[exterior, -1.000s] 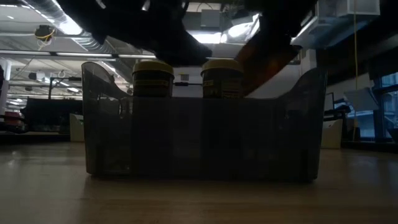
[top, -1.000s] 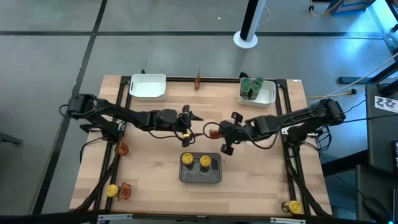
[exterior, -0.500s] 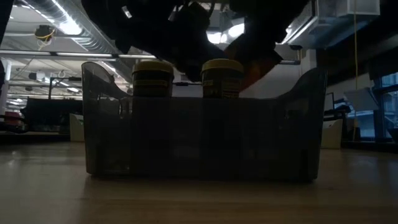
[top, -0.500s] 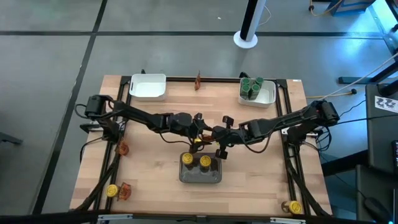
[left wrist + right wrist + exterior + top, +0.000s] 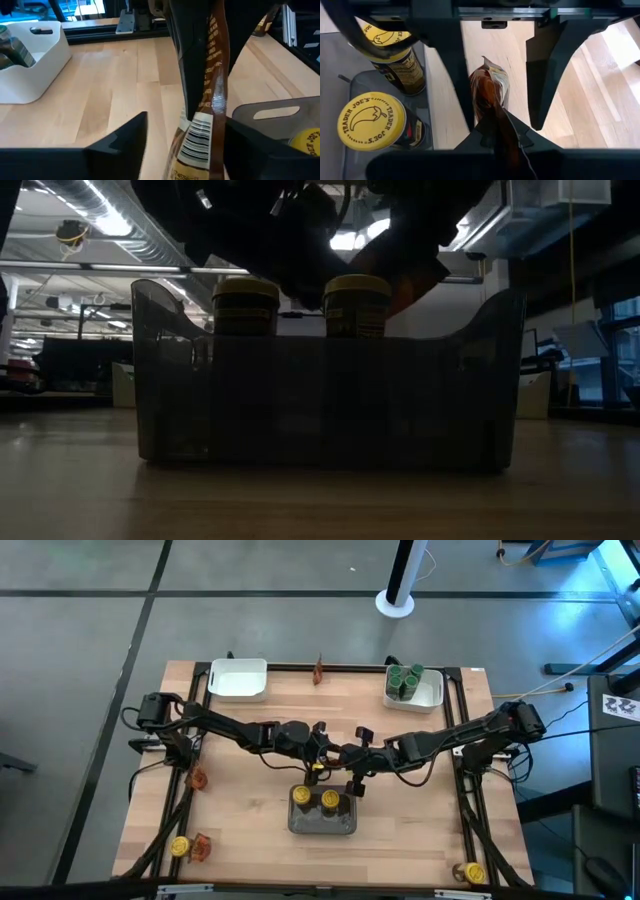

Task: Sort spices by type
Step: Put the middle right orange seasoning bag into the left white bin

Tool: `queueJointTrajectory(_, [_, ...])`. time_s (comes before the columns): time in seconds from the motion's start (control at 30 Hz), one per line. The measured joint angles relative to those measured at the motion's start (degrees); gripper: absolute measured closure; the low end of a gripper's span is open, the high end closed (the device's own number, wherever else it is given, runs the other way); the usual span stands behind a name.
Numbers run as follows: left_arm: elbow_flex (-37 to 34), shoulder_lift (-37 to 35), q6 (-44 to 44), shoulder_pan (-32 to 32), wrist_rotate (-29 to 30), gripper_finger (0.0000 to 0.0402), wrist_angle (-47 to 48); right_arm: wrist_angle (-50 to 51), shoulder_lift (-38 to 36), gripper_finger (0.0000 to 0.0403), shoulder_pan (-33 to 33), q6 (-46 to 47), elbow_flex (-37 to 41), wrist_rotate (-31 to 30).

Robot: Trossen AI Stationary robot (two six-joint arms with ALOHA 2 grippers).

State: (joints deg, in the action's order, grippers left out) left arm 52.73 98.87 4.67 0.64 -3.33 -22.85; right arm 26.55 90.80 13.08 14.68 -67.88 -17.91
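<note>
Where yellow lids [image 5: 370,120] show, "TRADER JOE'S", barcoded packet [image 5: 200,135]

Looks like a lab or open office: wooden table [image 5: 250,800] on grey floor [image 5: 80,650], ceiling ducts [image 5: 150,250] and desks [image 5: 60,370] behind

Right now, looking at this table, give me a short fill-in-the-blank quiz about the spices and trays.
1. The grey tray holds two jars with ____ lids.
2. The right gripper is shut on a reddish ____.
3. The green-lidded jars stand in a ____ tray.

Missing words: yellow; packet; white
</note>
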Motion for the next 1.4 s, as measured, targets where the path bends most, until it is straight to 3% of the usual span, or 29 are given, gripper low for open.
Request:
queueJointTrajectory(0.37, [0.0,0.0,4.44,0.15,-0.17,0.0355,0.32,-0.01,0.0,0.0397,0.0,1.78,0.0,0.53])
queueJointTrajectory(0.53, [0.0,-0.04,4.94,0.22,-0.13,0.0356,0.72,-0.15,-0.01,0.0373,-0.04,5.53,0.0,1.05])
queueJointTrajectory(0.67, [-0.02,-0.04,4.95,0.15,0.13,0.0355,1.35,1.41,-1.36,0.0309,0.09,6.75,-0.57,2.81])
queueJointTrajectory(0.83, [-0.04,-0.2,5.94,0.17,0.16,0.0356,2.18,11.07,-3.22,0.0227,0.04,8.84,-5.93,9.46])
queueJointTrajectory(0.97, [-0.04,-1.1,6.29,0.17,0.16,0.0358,3.13,19.51,-4.93,0.0188,2.5,10.69,-9.2,8.27])
queueJointTrajectory(1.17, [-2.88,-3.43,6.77,0.17,-2.82,0.0355,-1.51,23.42,-8.51,0.0176,7.15,15.11,-6.89,3.43])
queueJointTrajectory(1.4, [-8.83,-5.57,5.17,-0.2,-8.11,0.0359,-16.62,18.52,-13.93,0.0189,9.89,20.83,4.12,-4.53])
